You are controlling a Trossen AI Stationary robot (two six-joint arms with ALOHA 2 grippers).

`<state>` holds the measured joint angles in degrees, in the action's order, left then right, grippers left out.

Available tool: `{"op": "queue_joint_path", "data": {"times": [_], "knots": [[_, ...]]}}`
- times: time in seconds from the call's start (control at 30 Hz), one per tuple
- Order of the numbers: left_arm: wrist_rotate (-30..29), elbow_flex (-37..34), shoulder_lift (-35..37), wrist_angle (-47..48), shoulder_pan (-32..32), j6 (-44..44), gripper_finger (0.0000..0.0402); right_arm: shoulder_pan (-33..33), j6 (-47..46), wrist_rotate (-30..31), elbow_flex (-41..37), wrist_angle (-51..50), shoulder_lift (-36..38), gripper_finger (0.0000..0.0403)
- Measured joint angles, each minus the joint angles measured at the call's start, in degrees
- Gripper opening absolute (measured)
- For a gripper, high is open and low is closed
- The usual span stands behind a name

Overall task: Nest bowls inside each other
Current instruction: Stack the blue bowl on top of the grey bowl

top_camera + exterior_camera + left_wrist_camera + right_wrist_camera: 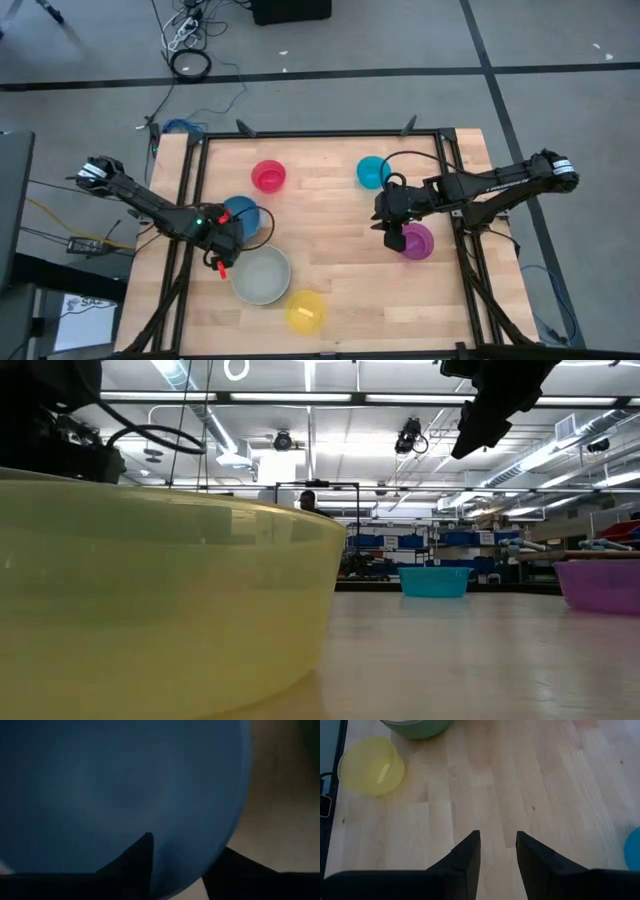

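The blue bowl (244, 213) stands on the table at mid left and fills the left wrist view (125, 785). My left gripper (228, 238) (187, 845) points down at its near rim, open, one finger inside the wall and one outside. My right gripper (390, 238) (497, 837) hangs open over bare wood beside the purple bowl (416, 243), with nothing between its fingers. A single bowl (262, 276) is grey inside and green outside (427, 730). The yellow bowl (305, 312), pink-red bowl (268, 177) and cyan bowl (373, 172) stand apart on their bases. My left gripper comes from above with one finger (142, 857) inside the blue bowl and the other finger (230, 867) outside its rim (200, 865). The wall runs through the gap; I cannot tell whether either finger touches it. The bowl rests on the table.
The wooden table top (330, 250) is framed by black rails (320, 132). Bare wood lies between the two arms at the table's middle. In the low view the yellow bowl (150, 590) fills the foreground, with the cyan bowl (433, 580) and purple bowl (605, 585) farther off.
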<state>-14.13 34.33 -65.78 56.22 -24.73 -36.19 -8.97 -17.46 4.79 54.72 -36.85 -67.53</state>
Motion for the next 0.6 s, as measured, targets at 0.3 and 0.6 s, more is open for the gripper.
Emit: {"op": "queue_joint_path", "data": {"times": [0.3,0.6], "knots": [[-2.4,1.4,-1.4,-2.3,0.1,-3.2,0.0008,0.1,0.8,0.0,0.0,1.0,0.0,0.0113],[-9.1,17.1,-1.3,10.5,-0.1,-5.3,0.0004,0.1,1.2,0.5,0.0,1.2,0.0,0.0113]]}}
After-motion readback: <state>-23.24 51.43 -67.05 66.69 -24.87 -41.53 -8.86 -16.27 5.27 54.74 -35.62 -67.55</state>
